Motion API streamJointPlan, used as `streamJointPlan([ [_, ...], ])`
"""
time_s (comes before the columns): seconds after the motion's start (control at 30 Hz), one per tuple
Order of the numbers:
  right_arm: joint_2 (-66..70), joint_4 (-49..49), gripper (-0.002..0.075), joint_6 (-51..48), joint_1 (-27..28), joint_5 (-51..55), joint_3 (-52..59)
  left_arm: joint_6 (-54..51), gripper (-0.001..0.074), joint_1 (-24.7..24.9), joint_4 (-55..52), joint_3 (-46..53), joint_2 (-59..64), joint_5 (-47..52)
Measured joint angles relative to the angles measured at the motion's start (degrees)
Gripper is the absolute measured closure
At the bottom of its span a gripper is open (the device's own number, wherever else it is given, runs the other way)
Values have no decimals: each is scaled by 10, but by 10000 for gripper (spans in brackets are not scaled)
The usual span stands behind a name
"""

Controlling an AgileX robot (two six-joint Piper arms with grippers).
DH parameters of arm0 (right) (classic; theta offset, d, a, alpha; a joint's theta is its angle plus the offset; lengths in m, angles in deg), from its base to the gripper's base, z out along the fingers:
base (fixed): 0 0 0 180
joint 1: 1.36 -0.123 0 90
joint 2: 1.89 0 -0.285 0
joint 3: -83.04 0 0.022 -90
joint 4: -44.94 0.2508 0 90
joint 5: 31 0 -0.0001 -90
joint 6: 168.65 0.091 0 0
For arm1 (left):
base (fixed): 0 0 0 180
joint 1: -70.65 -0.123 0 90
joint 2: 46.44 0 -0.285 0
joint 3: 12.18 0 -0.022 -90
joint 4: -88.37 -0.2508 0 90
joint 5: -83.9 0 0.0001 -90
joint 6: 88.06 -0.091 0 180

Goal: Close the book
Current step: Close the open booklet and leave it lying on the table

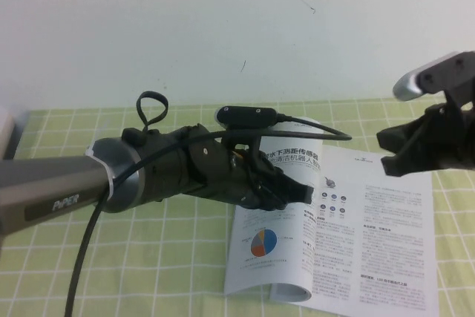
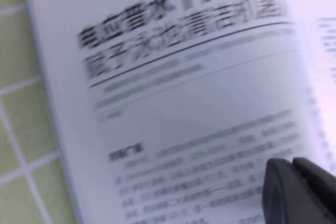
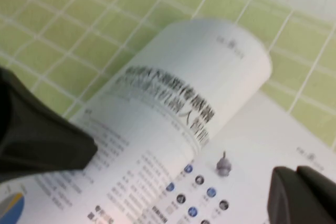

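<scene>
Left gripper (image 1: 293,192) over book (image 1: 371,243), curled page, grip unclear; right gripper (image 1: 401,152) closed, empty, above.

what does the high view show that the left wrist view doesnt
Only the high view: the whole open book, its pie chart, the left gripper low over the left page, and the right gripper raised over the book's right edge. Only the left wrist view: the page's body text from close up, too blurred to read. Both: the page's heading and the green checked cloth.
</scene>
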Motion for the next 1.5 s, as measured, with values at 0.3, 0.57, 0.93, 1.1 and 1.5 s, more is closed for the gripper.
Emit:
streamJointPlan([
  [0.3, -29, -148, 729, 126, 13, 109, 11, -88, 739, -61, 17, 0, -9, 44],
  [0.57, 116, -331, 729, 269, 13, 132, 49, -87, 739, -131, 16, 0, -10, 67],
  [0.93, 155, -335, 729, 282, 19, 155, 38, -118, 739, -82, 53, 0, 38, 129],
  [1.1, 155, -335, 729, 280, 19, 155, 38, -202, 739, -17, 142, 0, 38, 137],
  [1.5, 78, -635, 729, 427, 47, 212, 5, -345, 739, 7, 203, -90, -29, 268],
])
